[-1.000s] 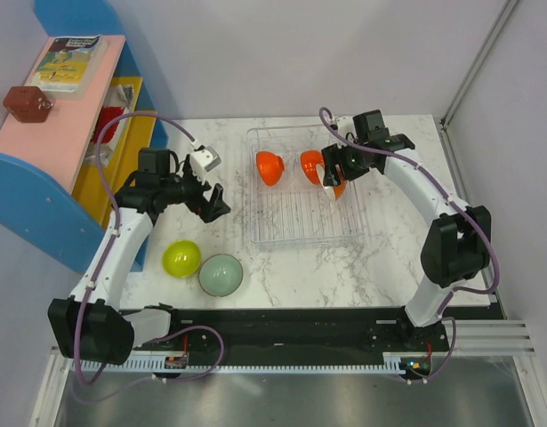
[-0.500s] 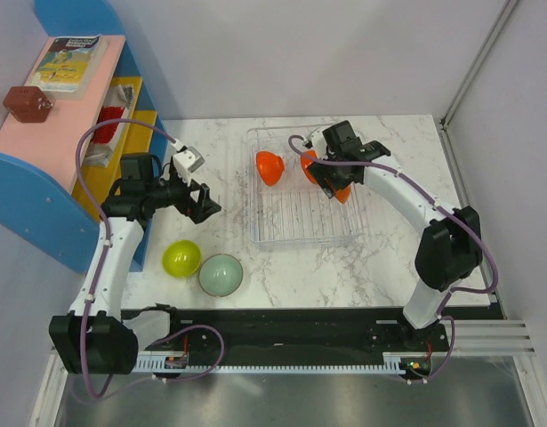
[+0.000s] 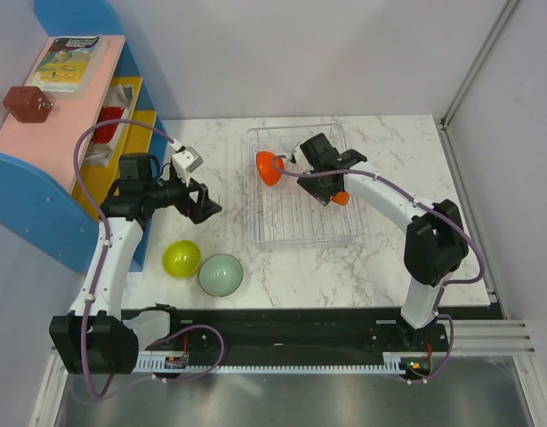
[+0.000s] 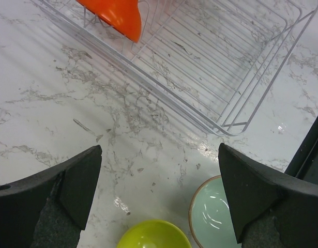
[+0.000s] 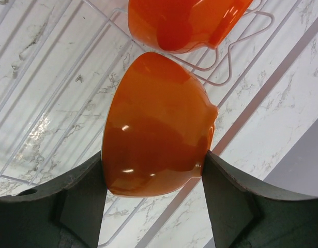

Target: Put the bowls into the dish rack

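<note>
While the right hand (image 5: 154, 178) grips a red-orange bowl (image 5: 156, 129) between its fingers over the dish rack (image 3: 295, 227), a second red-orange bowl (image 5: 184, 20) stands in the rack just beyond it. The left hand (image 4: 159, 196) is spread wide and empty above the counter (image 4: 55, 103), with a lime-yellow bowl (image 4: 151, 236) and a grey-green bowl (image 4: 214, 214) on the counter below it.

White marble-patterned tabletop (image 3: 344, 267), evenly lit with faint glare, enclosed by plain pale grey walls (image 3: 300, 53) at the back and right, with a blue, pink and yellow shelf unit (image 3: 51, 133) standing against its left side and a black strip (image 3: 291, 322) along its near edge.
</note>
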{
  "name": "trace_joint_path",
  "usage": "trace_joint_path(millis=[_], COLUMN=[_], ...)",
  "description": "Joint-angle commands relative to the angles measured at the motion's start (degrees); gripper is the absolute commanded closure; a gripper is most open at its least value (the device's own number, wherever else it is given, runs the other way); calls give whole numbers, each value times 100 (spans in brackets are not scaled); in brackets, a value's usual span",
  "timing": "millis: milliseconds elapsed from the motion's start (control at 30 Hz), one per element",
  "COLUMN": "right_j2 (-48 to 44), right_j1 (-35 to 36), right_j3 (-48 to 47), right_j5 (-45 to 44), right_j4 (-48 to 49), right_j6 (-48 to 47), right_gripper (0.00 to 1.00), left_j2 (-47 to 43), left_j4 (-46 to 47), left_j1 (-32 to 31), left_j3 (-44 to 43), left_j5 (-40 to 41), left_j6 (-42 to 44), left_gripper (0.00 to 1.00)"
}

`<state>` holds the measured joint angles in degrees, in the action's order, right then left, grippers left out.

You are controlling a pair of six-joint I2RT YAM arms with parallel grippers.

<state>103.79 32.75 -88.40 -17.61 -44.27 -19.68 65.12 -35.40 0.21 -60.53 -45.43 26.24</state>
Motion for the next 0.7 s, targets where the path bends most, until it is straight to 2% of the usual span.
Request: trace_joint_path(millis=[0,567,667], right_j2=[115,810,906], right_j1=[91,557,636], right_j3=[77,218,253], right_j5=[-673,-1526,-1588], right_j4=[156,393,384], right_j6=[-185,-396,-449], right_gripper=[100,100,91], left_j2=[-96,-96,-114], left_j4=[191,182,191], left_j1=[137,164,173], left_j3=[33,50,50], left_j5=[-256,-353,-361], left_j6=[-181,-181,-181], left_gripper=[0,0,0])
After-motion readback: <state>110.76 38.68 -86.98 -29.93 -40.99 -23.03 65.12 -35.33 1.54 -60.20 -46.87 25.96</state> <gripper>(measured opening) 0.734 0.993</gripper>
